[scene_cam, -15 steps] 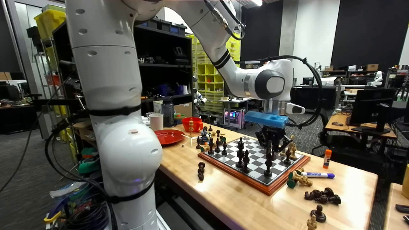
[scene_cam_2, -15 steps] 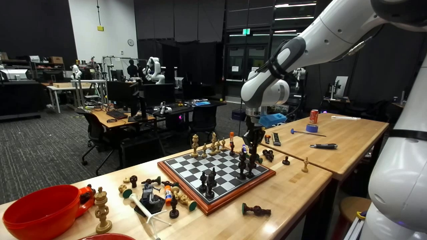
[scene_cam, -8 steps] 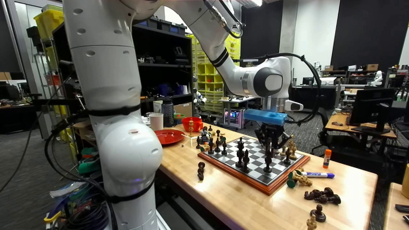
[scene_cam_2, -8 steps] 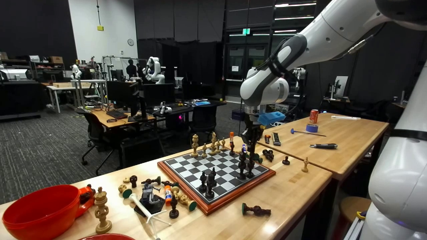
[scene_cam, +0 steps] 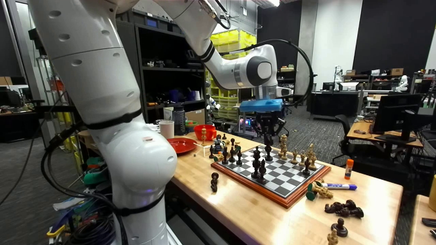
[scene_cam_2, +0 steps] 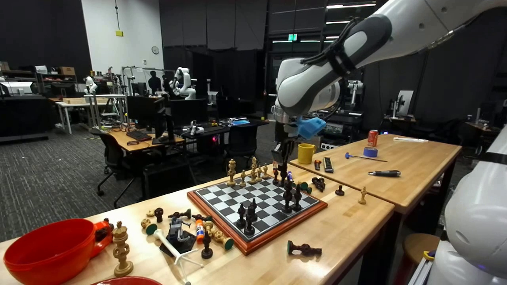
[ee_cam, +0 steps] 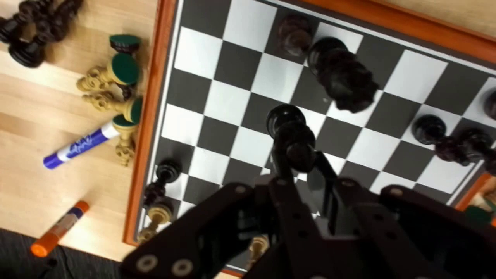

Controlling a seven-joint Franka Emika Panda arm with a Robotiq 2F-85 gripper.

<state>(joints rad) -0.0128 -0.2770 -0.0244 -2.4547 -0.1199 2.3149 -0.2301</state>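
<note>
The black, jointed hand [ee_cam: 300, 159] is clamped on the upper end of a glossy dark-brown, wooden-looking chess piece [ee_cam: 291, 133], round-based with a knobby body.

The flat square chessboard [ee_cam: 227, 102] is checked in charcoal and white, inside a reddish-brown wooden frame [ee_cam: 142, 162]. The glossy carved chess piece [ee_cam: 291, 133] held in the jointed black gripper [ee_cam: 298, 155] is blackish brown; toppled tan chess pieces [ee_cam: 121, 106] show dark green bases [ee_cam: 126, 69]. The slim marker [ee_cam: 83, 144] is white and violet-blue, the tubular glue stick [ee_cam: 61, 226] orange and purple, the deep plastic bowl [scene_cam_2: 47, 271] red, the handled mug [scene_cam_2: 305, 153] yellow.
</note>
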